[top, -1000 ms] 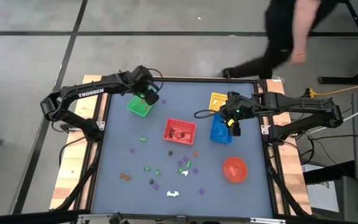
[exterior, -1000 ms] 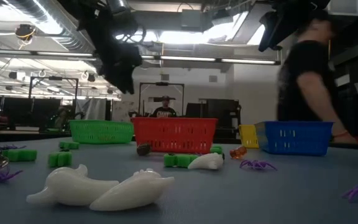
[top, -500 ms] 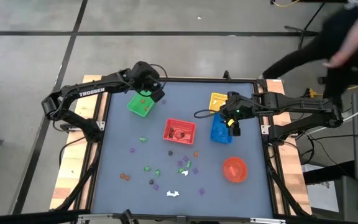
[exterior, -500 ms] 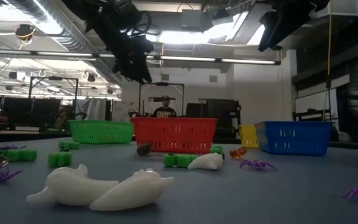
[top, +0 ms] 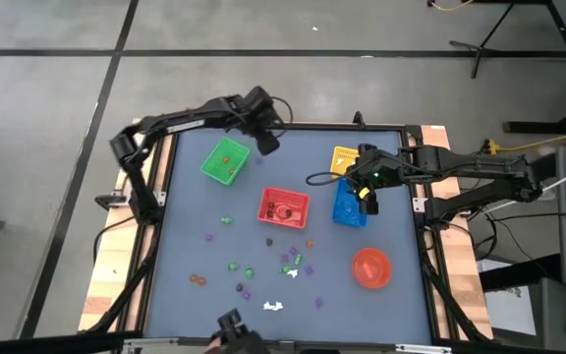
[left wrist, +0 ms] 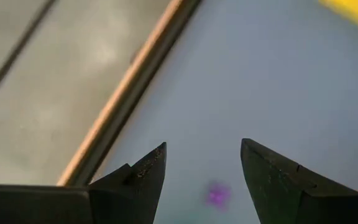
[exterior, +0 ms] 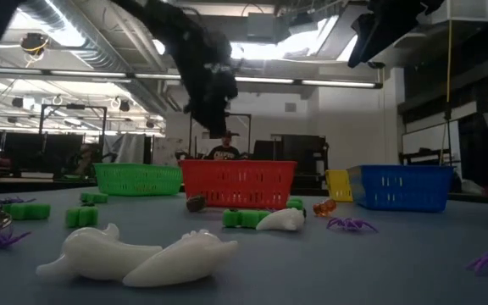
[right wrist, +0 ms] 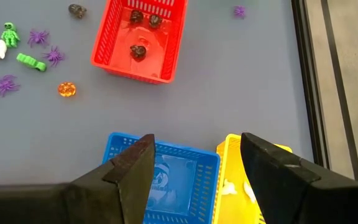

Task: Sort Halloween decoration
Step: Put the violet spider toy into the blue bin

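Since a moment ago, left claw [top: 266,138] swung away from above the green basket [top: 225,161] toward the far edge of the bench [top: 214,285], fingers [left wrist: 143,176] spread apart and holding nothing. Right claw [top: 366,194] unchanged, hovering above the blue basket [top: 347,210] just beside the yellow basket [top: 344,157], fingers also apart and empty. Halloween decoration [top: 247,269] mostly scattered loose on the bench, nearer than the red basket [top: 284,207]: green, purple, orange and white trinkets. A few dark pieces [right wrist: 137,51] lying inside the red basket. Red bowl [top: 370,266] standing near the right side.
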Robot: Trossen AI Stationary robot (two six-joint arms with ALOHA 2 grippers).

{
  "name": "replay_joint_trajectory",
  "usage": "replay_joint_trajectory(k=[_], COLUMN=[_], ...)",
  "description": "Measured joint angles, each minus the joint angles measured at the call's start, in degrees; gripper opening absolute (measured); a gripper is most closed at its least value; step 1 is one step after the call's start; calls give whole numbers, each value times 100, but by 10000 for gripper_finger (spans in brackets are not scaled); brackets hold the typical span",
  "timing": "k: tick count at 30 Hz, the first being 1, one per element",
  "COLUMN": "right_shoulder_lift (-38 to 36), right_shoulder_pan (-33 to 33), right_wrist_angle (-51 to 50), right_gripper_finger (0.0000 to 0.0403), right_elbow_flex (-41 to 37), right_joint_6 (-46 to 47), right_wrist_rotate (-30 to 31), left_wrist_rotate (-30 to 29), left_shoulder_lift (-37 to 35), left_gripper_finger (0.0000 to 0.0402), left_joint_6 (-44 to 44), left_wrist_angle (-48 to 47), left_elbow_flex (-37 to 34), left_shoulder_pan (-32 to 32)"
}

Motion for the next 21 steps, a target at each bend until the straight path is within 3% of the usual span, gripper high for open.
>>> replay_joint_trajectory(k=[10,21], right_shoulder_lift=[0,0], right_shoulder_pan=[0,0], right_wrist_angle=[4,7], right_gripper_finger=[237,237], right_elbow_flex=[0,0], right_joint_6=[0,13], right_wrist_rotate=[0,0], left_wrist_rotate=[-12,7], left_shoulder_lift=[1088,1252], left_gripper_finger=[190,190], left_joint_6=[313,912], left_wrist_angle=[-902,-1003], left_elbow_flex=[332,331], left_shoulder_pan=[191,39])
